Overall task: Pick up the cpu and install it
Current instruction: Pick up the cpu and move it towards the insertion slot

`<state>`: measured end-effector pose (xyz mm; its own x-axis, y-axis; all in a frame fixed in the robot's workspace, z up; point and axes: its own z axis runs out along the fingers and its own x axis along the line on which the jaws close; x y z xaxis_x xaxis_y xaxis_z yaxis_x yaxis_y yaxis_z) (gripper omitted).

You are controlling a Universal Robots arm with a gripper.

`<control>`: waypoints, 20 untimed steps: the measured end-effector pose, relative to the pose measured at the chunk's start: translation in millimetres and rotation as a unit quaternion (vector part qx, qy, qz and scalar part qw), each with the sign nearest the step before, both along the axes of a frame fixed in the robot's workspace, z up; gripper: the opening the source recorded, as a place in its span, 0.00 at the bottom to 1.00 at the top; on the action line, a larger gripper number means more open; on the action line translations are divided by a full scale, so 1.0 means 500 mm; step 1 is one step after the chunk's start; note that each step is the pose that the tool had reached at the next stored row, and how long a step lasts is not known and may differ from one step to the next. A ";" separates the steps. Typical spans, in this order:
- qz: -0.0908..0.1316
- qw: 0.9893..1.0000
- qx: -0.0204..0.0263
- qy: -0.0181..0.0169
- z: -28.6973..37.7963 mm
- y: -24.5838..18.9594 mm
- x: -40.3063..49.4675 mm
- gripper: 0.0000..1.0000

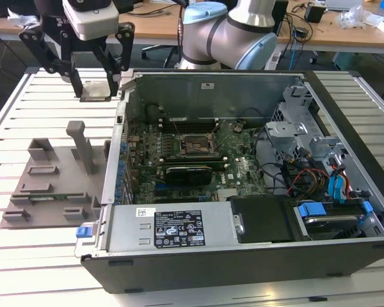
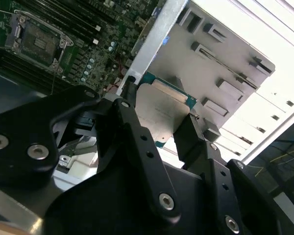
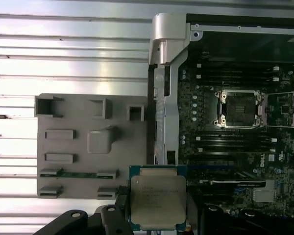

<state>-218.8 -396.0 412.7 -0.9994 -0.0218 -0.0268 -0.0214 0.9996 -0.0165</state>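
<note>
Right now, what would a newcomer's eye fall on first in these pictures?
The big open case, its insides bare, takes up most of the exterior view. At the exterior view's upper left, the black tool grips a silvery cpu off the table, close to the case's wall. A grey tray with upright pegs lies beside the case.

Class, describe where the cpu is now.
In the exterior view, the cpu is clamped in the gripper over the slatted table, beside the computer case at the exterior view's left.
</note>
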 end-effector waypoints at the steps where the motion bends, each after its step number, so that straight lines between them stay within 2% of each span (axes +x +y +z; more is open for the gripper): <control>1: 0.000 1.000 0.000 0.000 -0.001 0.0000 0.004 0.55; 7: 0.000 1.000 0.000 0.000 -0.008 0.0000 0.034 0.55; 20: 0.000 1.000 0.000 0.000 -0.020 0.0005 0.073 0.55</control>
